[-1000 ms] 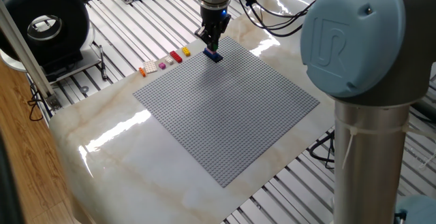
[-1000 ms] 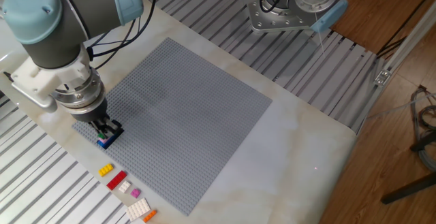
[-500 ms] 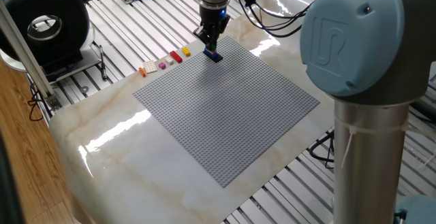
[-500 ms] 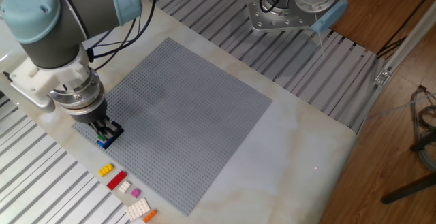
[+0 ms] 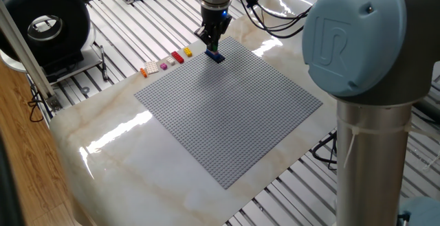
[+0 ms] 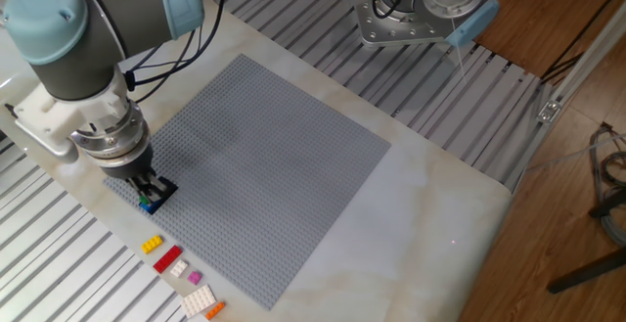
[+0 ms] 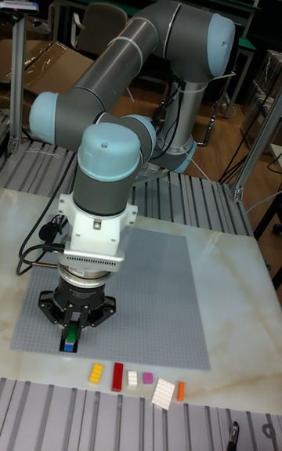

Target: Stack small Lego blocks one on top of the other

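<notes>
My gripper (image 7: 71, 333) points straight down over the near-left corner of the grey baseplate (image 7: 157, 294). It is shut on a green small Lego block (image 7: 71, 335). That block sits on a blue one (image 7: 70, 347), which is pressed onto the plate. The same pair shows under the gripper (image 5: 213, 45) as a blue block (image 5: 217, 56) and, from the other side, under the gripper (image 6: 149, 195) as green over blue (image 6: 149, 205). Loose blocks lie in a row beside the plate: yellow (image 7: 96, 373), red (image 7: 118, 377), pink (image 7: 148, 377) and orange (image 7: 181, 391).
Two white bricks (image 7: 132, 378) (image 7: 164, 392) lie in the same row. The marble tabletop (image 5: 124, 150) sits on slotted aluminium rails. My own base (image 6: 411, 9) stands at the far side, and a black reel (image 5: 45, 23) stands off the table's corner.
The gripper has stayed at the same height over the stack and drifted a little. The loose blocks have not moved.
</notes>
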`<action>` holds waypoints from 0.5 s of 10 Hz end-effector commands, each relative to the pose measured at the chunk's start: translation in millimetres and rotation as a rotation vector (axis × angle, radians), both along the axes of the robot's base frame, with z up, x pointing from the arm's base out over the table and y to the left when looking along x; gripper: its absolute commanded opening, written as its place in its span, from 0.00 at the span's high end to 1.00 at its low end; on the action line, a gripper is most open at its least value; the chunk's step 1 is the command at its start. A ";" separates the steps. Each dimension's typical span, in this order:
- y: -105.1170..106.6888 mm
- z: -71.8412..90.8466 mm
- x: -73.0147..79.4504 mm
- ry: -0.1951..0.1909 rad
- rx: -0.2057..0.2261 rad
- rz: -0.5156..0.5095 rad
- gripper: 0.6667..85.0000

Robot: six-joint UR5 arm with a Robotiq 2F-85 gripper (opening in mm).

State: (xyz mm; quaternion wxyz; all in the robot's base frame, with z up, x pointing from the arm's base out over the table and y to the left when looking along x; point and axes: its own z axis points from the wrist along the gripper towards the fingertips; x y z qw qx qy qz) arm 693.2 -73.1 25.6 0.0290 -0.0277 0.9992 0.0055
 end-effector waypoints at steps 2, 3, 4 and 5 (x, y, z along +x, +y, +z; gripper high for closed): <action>4.0 -1.1 0.8 -0.007 0.024 -0.033 1.00; 3.9 -1.2 -0.1 -0.005 0.026 -0.033 1.00; -0.3 1.4 -3.9 0.010 0.015 -0.033 1.00; -2.9 5.0 -5.6 0.014 0.011 -0.030 1.00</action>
